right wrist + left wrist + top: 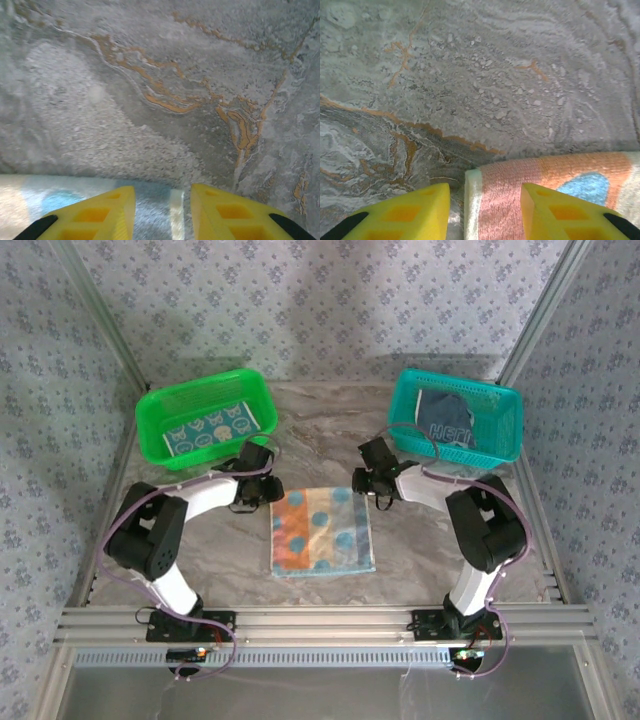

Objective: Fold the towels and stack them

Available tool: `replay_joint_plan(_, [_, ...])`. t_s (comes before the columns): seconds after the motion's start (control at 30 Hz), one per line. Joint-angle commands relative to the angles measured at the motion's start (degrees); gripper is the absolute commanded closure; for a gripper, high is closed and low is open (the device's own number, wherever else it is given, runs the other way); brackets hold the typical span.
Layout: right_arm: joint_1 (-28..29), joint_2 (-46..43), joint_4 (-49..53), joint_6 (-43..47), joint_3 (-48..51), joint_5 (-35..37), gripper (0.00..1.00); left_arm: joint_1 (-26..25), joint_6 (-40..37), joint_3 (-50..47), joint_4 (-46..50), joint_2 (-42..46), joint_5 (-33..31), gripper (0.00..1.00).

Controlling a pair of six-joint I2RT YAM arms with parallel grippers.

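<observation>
Far left, the green plastic mesh basket (150, 430) holds a teal towel with white cartoon figures (207, 428), lying flat on its floor.

Next along is the left gripper (266, 490), low over the grey marbled tabletop (420, 540). In its wrist view the yellow fingers (415, 212) stand partly apart, straddling the far-left corner of the orange, cream and light blue striped towel with blue dots (322, 532). Bare table shows between one finger and the cloth edge, so nothing is clamped.

The dotted towel lies flat in the middle of the table between the two arms, and I can't tell how many layers it has.

The right gripper (374, 488) mirrors that at the far-right corner, jaws partly apart over the pale hem and gripping nothing.

Far right, the teal plastic mesh basket (500, 405) holds the dark slate-blue towel with pale lettering (447, 420), crumpled.

Where could it slip? Both sets of fingertips sit very close to the terry edge:
- A fingertip that snags the loops while moving off would drag that corner and skew the rectangle.
- If the grippers close here, one may pinch cloth while the other scrapes table, so the fold goes crooked.
- The fingers could also catch only the top layer — then the towel peels open instead of lifting whole.
</observation>
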State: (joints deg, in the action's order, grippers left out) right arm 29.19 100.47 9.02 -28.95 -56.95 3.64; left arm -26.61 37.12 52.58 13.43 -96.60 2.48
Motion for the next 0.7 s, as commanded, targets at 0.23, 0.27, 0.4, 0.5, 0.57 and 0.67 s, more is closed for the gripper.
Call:
replay_joint_plan(0.23, [-0.5,3.2,-0.3,-2.3,-1.9,0.8,0.62,0.4,0.6,2.5,-1.5,-2.8,-0.4,0.58])
replay_joint_plan(0.27, [-0.5,3.1,-0.3,-2.3,-2.1,0.8,0.62,0.5,0.6,2.7,-1.5,-2.9,-0.3,0.58])
replay_joint_plan(0.4, [-0.5,3.5,0.2,-2.4,-3.1,1.1,0.62,0.4,0.5,3.3,-1.5,-3.8,-0.2,0.58])
replay_joint_plan(0.5, [-0.6,4.4,0.2,-2.5,-3.5,1.2,0.62,0.5,0.3,3.7,-1.4,-4.6,0.1,0.59])
replay_joint_plan(0.57, [-0.5,5.0,-0.1,-2.7,-3.3,1.0,0.62,0.5,0.1,3.7,-1.5,-5.0,0.3,0.59])
replay_joint_plan(0.67, [-0.5,6.0,-0.3,-3.0,-3.1,0.4,0.62,0.4,0.1,3.7,-1.7,-5.4,0.4,0.62])
